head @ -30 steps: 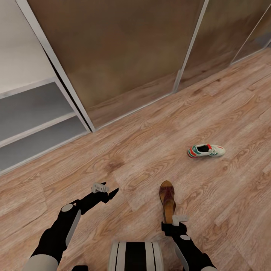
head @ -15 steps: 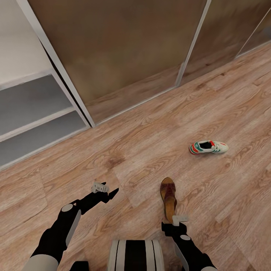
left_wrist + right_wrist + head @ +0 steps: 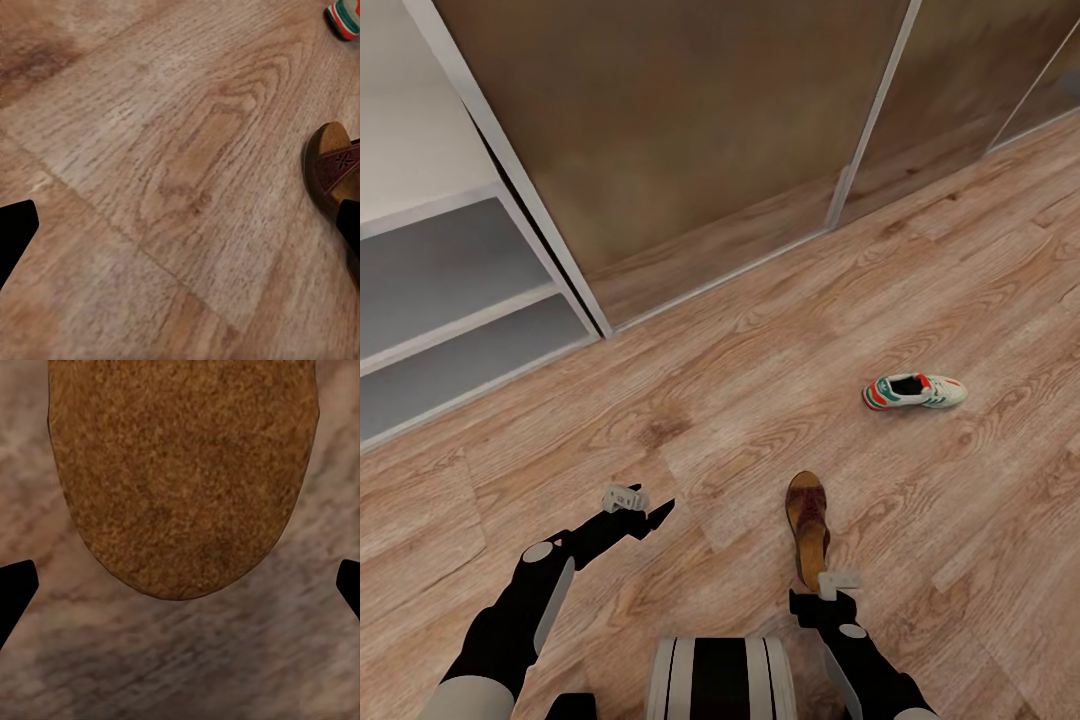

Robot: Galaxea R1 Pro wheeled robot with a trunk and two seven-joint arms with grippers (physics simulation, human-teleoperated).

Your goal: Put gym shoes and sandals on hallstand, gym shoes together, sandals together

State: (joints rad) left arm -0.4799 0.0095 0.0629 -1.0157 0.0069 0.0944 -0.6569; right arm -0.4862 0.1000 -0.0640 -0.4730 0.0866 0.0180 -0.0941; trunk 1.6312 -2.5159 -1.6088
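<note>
Spread wide, the right tool (image 3: 822,588) hangs just above the sandal's (image 3: 807,520) heel end, so the pickup seems in hand: lower, then pinch it.

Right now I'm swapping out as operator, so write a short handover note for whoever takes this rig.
Left gripper: open, empty, above bare corridor floor.
Right gripper: open, empty, poised at the heel end of a sandal.
One gym shoe lies on the floor ahead to the right.
The hallstand stands ahead left; its visible tiers hold no shoes.
Done: nothing seen racked.
Left: grasp this sandal, then the shoe, then find the other two.
</note>
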